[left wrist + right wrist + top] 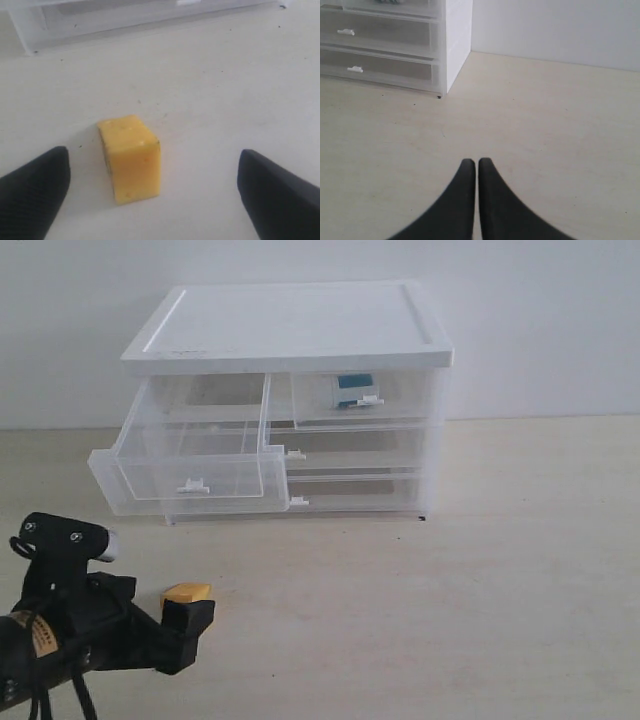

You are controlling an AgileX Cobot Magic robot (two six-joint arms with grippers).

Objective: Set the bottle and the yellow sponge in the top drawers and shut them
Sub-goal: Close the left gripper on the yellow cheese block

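Left tool, spread wide, straddles the yellow sponge on the table near its front left edge, not gripping. Shut right top drawer holds the bottle; left top drawer stands pulled out; right tool is pressed together, empty. Sponge pickup looks to be in hand: next calls for lowering and closing on it.

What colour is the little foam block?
The foam block is orange-yellow; clearest in the left wrist view.

yellow sponge partly hidden behind left claw
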